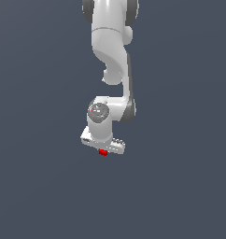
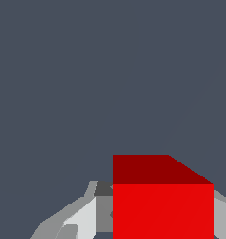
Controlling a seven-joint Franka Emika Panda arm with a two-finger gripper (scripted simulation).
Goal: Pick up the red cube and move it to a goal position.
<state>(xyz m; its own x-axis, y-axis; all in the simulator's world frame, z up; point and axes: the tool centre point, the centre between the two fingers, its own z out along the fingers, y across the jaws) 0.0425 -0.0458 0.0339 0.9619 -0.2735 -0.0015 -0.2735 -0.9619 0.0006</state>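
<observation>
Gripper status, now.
Gripper: shut on the red cube, a finger showing on either side of it in the wrist view.

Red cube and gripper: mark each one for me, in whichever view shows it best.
red cube (image 2: 162,211), wrist view, on its bright front face.
gripper (image 1: 103,148), exterior view, under the white hand, where the cube peeks out.

Glossy white rounded arm (image 1: 112,44) with dark grey joints, boxy white hand (image 1: 103,148).

A flat, uniform dark slate-blue backdrop (image 1: 180,186) fills both views, evenly lit, without visible seams.
</observation>
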